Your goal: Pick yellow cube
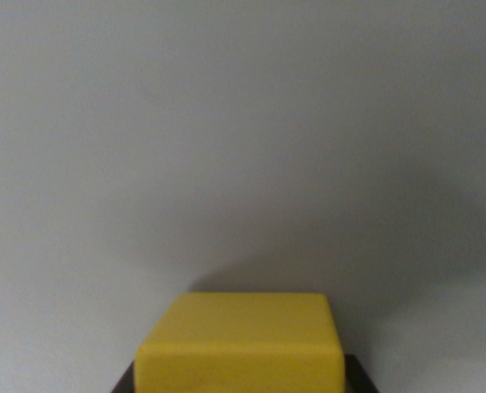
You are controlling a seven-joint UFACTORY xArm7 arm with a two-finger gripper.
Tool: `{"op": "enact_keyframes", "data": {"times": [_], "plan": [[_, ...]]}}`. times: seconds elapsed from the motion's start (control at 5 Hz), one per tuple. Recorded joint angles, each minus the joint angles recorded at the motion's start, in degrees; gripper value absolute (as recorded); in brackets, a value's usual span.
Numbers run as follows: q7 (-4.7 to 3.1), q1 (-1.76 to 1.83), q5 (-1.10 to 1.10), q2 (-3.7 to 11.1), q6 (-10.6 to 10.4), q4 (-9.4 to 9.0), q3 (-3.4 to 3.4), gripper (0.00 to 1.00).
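A yellow cube (243, 336) fills the bottom centre of the wrist view, close to the camera and slightly blurred. Only two dark slivers of my gripper (241, 378) show, one at the cube's lower left (125, 381) and one at its lower right (361, 375). Both slivers press against the cube's sides, so the gripper is shut on the cube. The cube's lower part is cut off by the frame edge. A soft, wide shadow lies on the grey surface beyond the cube.
A plain grey surface (243, 123) takes up the rest of the view, with no other objects or edges visible.
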Motion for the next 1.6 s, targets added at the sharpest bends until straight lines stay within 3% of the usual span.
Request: {"op": "enact_keyframes", "data": {"times": [1.0,1.2,1.4,1.6], "plan": [[0.25,0.01,-0.17,-0.61,2.0,1.39,-0.06,1.00],[0.42,0.01,-0.30,-1.05,3.4,2.38,-0.11,1.00],[0.42,0.01,-0.30,-1.05,3.4,2.38,-0.11,1.00],[0.64,0.02,-0.45,-1.57,5.1,3.56,-0.16,1.00]]}}
